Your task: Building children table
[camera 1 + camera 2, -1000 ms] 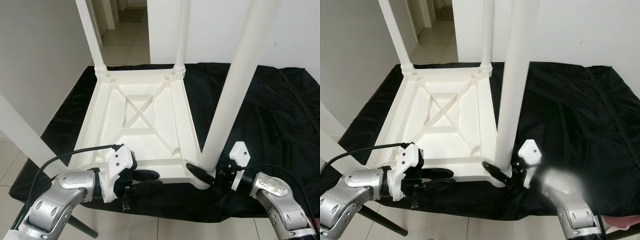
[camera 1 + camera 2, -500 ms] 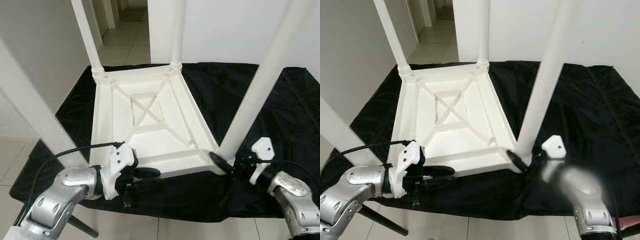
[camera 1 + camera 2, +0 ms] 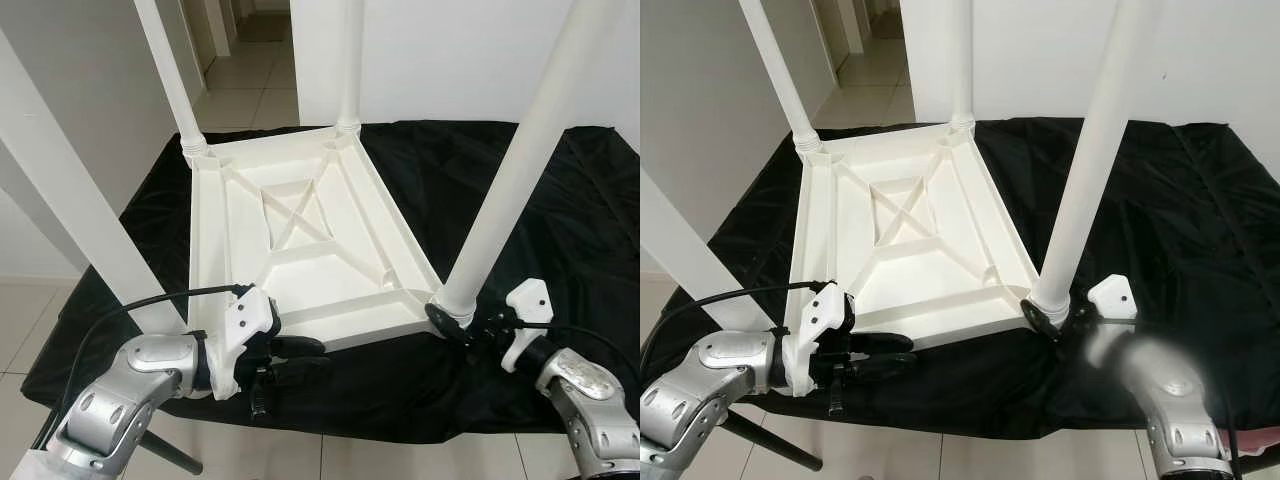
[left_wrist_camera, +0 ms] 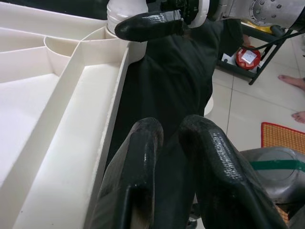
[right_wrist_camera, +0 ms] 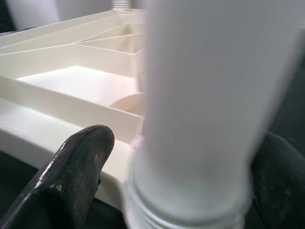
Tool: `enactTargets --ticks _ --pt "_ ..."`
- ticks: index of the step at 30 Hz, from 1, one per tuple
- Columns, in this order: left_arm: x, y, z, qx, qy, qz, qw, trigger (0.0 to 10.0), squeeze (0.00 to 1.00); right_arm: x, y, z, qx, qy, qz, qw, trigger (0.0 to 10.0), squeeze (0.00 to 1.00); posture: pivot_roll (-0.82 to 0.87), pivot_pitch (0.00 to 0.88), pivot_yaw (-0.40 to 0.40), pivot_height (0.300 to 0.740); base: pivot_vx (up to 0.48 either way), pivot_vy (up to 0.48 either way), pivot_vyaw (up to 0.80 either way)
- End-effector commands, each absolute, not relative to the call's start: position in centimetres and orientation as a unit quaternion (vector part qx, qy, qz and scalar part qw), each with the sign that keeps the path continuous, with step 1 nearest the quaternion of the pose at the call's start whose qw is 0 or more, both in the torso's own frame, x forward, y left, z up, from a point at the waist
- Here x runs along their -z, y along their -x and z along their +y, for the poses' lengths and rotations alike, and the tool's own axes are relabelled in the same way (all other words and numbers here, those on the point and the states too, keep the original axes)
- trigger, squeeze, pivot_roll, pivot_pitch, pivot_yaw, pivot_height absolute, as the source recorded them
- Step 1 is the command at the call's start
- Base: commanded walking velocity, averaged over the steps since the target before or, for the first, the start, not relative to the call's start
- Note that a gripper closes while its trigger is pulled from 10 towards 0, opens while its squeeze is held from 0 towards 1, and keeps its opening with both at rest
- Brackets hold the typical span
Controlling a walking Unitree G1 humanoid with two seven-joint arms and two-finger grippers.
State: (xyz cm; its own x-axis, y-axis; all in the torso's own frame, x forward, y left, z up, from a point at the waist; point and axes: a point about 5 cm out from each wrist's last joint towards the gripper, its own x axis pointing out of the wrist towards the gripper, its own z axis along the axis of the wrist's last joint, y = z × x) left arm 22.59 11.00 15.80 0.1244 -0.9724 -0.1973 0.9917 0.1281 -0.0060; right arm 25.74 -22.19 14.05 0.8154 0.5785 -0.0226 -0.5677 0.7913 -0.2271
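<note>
I am clamping my right gripper (image 3: 452, 322) around the foot of the near right leg (image 3: 510, 185), standing upright from the upturned table top (image 3: 300, 240), while my left gripper (image 3: 300, 360), fingers together and empty, is waiting beside its near edge.

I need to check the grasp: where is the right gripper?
The right gripper is closed around the base of the white plastic table leg at the upturned white tabletop's near right corner.
</note>
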Motion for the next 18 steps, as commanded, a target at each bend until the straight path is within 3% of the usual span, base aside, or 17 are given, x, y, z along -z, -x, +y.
enactTargets --ticks 1,4,18 --pt "-15.8 -22.2 10.3 0.658 -0.055 0.074 0.747 10.0 0.00 -14.3 -25.9 -21.5 -0.319 0.119 -0.026 0.940 10.0 0.00 -0.09 0.090 0.105 0.740 0.000 0.000 0.00" --pt "-15.8 -22.2 10.2 0.658 -0.054 0.074 0.748 10.0 0.00 -14.4 -25.9 -21.5 -0.318 0.118 -0.026 0.940 10.0 0.00 -0.09 0.090 0.105 0.740 0.000 0.000 0.00" --pt "-17.0 -23.4 8.9 0.595 -0.038 0.018 0.802 10.0 0.00 -15.6 -26.8 -23.2 -0.275 0.123 -0.045 0.952 10.0 0.00 -0.08 0.095 0.098 0.740 0.000 0.000 0.00"
